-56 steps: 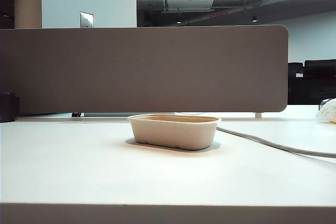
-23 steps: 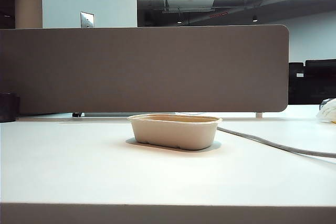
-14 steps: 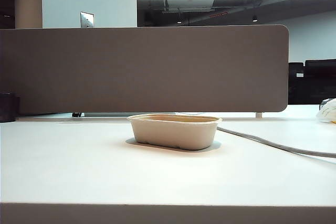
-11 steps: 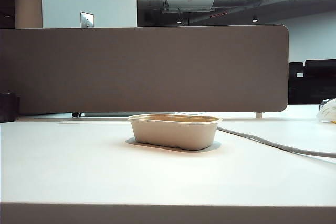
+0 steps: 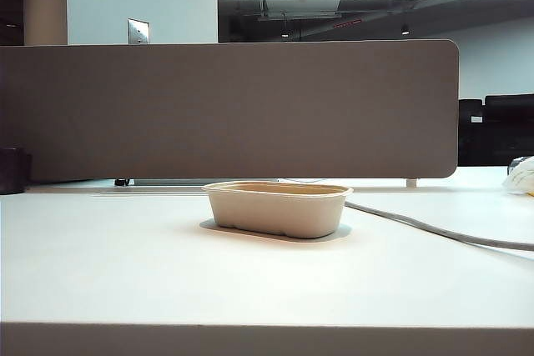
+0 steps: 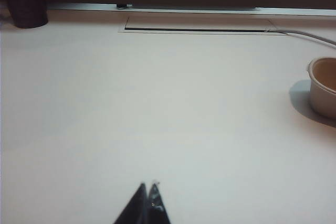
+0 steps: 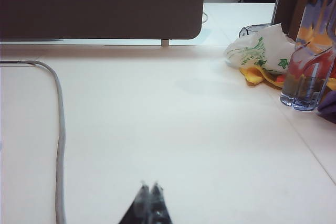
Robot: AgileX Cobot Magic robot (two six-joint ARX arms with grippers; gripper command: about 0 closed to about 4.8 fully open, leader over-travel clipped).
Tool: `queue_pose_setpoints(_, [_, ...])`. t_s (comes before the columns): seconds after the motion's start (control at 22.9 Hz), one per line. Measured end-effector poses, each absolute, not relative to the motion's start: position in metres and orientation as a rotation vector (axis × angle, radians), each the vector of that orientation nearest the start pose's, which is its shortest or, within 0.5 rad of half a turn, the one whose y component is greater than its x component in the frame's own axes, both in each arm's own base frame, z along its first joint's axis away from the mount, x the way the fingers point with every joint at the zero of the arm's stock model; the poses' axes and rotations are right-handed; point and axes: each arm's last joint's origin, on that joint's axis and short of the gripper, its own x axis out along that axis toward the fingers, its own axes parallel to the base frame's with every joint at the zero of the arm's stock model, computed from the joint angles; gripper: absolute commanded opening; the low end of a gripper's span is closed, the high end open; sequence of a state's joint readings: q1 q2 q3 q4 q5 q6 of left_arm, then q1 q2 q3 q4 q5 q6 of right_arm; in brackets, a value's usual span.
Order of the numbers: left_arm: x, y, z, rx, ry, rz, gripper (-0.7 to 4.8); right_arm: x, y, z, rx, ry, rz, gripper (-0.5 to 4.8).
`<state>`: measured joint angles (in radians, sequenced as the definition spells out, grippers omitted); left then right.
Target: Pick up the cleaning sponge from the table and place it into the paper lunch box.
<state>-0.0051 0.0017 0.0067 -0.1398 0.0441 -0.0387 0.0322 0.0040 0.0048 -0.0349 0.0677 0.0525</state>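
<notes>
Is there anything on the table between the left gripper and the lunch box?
Nothing visible. The left gripper, shut, hovers over bare table, and the stretch to the lunch box is clear. The sponge shows in no view.

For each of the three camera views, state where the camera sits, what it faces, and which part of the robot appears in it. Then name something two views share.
Exterior view: low, near the table edge, facing the paper lunch box and grey partition; no robot part shows.
Left wrist view: on the left arm, above the table, facing the partition; the left gripper shows, tips together.
Right wrist view: on the right arm, facing a plastic bag and a bottle; the right gripper shows, shut.
Shared: the grey cable appears in the exterior and right wrist views; the lunch box in the exterior and left wrist views.
</notes>
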Motion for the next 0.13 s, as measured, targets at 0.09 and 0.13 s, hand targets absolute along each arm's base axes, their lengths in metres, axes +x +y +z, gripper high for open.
queue_pose_setpoints(0.09, [0.0965, -0.0018, 0.1522, -0.041, 0.136, -0.047, -0.05, 0.0975, 0.0012, 0.1614, 0.051, 0.033, -0.036, -0.08])
queue_pose_setpoints(0.13, [0.0965, -0.0018, 0.1522, -0.041, 0.136, -0.047, -0.05, 0.0975, 0.0012, 0.1614, 0.051, 0.033, -0.036, -0.08])
